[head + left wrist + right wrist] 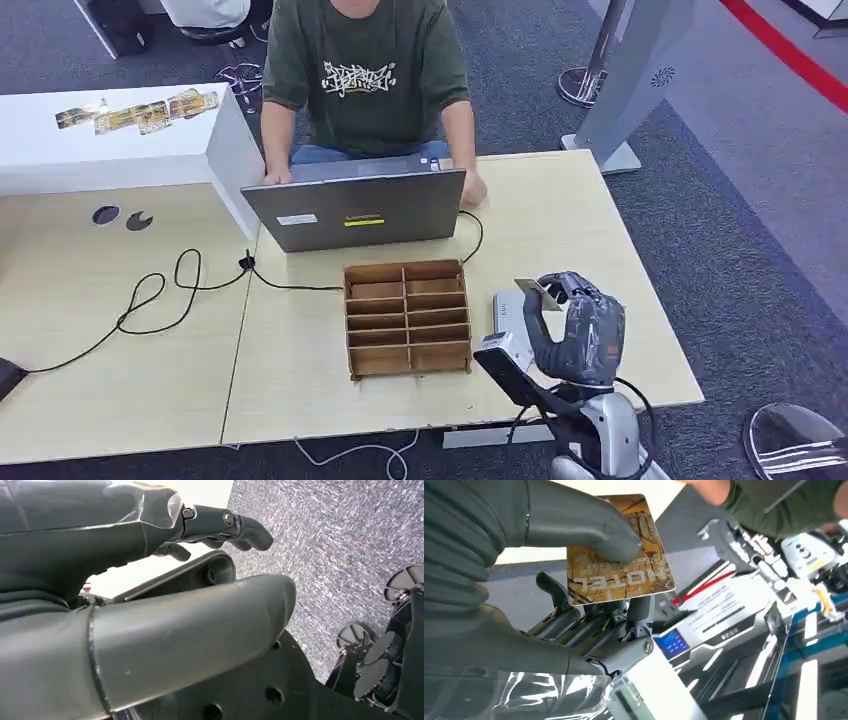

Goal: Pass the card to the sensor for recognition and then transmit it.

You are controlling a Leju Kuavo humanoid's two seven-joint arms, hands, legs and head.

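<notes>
Card [620, 575] sits pinched between thumb and fingers of your right hand [578, 322], raised high above the tabletop [560, 215]. Lower it flat and square over the reader face (printed side stays readable), hold steady, no sliding. Left hand [150, 580] hangs off the tabletop, fingers extended, holding nothing.

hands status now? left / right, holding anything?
Left hand: holds nothing; its fingers are extended and open.
Right hand: holding the card, thumb pressed on its face.
</notes>
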